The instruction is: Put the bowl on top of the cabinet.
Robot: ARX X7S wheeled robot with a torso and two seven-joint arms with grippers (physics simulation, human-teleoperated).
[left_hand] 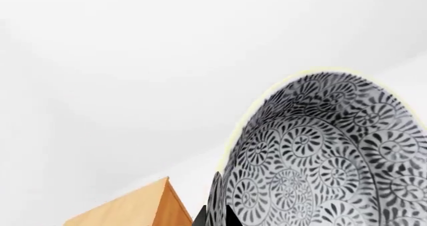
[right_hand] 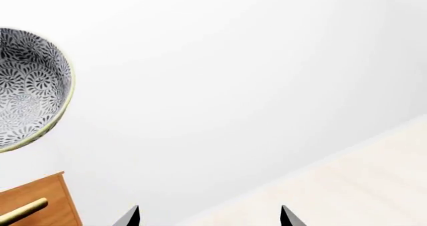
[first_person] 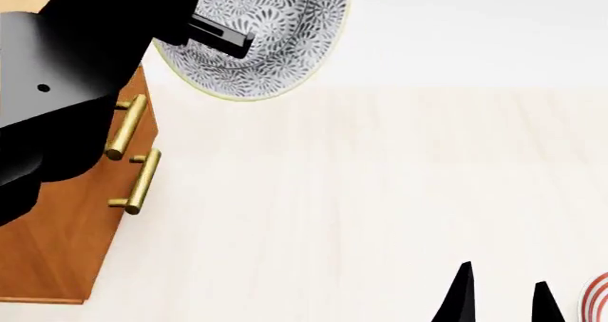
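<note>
— So, what is the left hand [first_person: 223, 40] doing?

— It is raised high at the head view's upper left and pinches the bowl [first_person: 261, 33] by its rim. One dark finger [first_person: 221, 37] lies across the patterned wall, and in the left wrist view the black tips sit right against the bowl's edge low in the picture.

— How is the bowl held?

— Tipped well over on its side, in the air, touching nothing but the hand. The left wrist view looks straight into its patterned inside, with the thin pale rim arching over the top.

— And the cabinet [first_person: 85, 222]?

— Just beside and below the bowl. In the head view the bulky black left arm [first_person: 67, 73] covers much of the cabinet's upper part; two brass handles [first_person: 133, 183] show on its front. The left wrist view catches one orange-brown corner of its top, lower than the bowl. I cannot tell from any view whether the bowl is over the top or only beside it.

— Anything around it?

— A plain white wall behind, and a pale wood-grain floor [first_person: 380, 194] stretching out to the right of the cabinet.

— The right hand [first_person: 502, 293]?

— Low at the head view's bottom right, well apart from the bowl, its two black fingers spread with nothing between them. Just beside it, at the picture's edge, shows a sliver of a white plate with red rings [first_person: 596, 300].
</note>
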